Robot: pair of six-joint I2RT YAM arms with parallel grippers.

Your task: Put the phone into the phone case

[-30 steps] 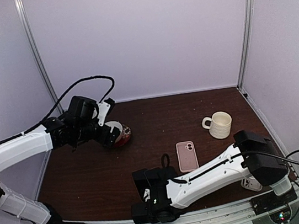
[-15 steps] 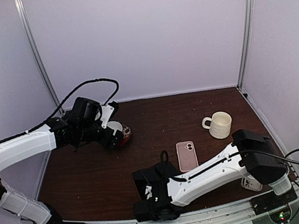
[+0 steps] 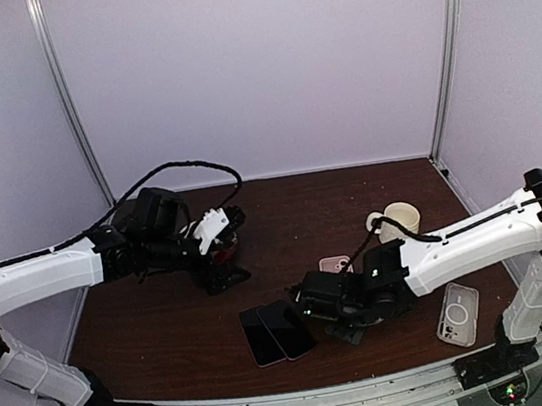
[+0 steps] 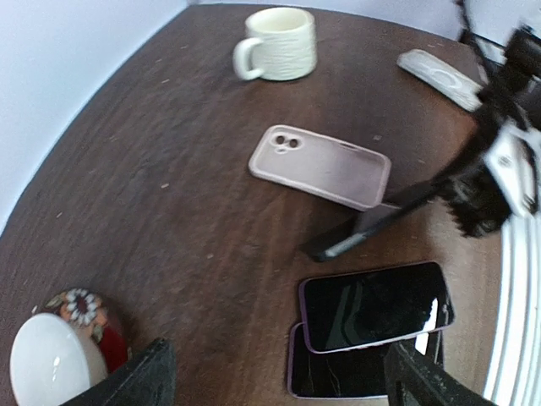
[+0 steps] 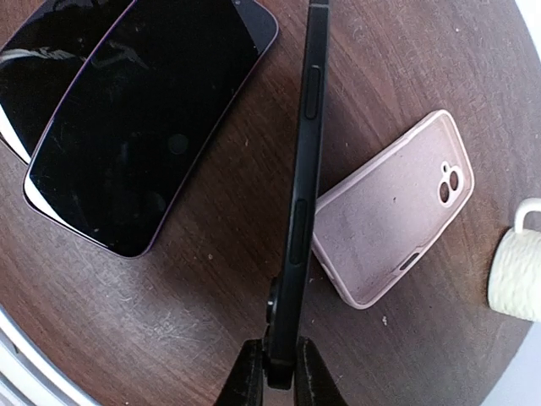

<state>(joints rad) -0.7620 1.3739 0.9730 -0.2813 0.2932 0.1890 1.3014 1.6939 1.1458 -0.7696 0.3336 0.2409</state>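
Observation:
My right gripper (image 5: 279, 372) is shut on the bottom end of a black phone (image 5: 308, 169) and holds it on edge, just above the table. The pink phone case (image 5: 393, 211) lies flat immediately to the right of the phone's edge. In the left wrist view the phone (image 4: 372, 230) slants down from the right gripper (image 4: 486, 199) and partly covers the case (image 4: 321, 165). My left gripper (image 4: 275, 389) hangs open over the left part of the table with nothing between its fingers. From above, the right gripper (image 3: 318, 309) hides much of the case (image 3: 335, 265).
Two more dark phones with purple edges (image 3: 279, 331) lie overlapped near the front edge (image 4: 372, 304). A cream mug (image 3: 400, 225) stands at the back right. A clear case (image 3: 456, 314) lies at the right front. A flowered bowl (image 4: 51, 355) sits under my left gripper.
The right arm swung from the near edge to the table's middle, its jaws closing on the black phone. The two overlapped phones came into view. The left gripper moved slightly right, still over the bowl.

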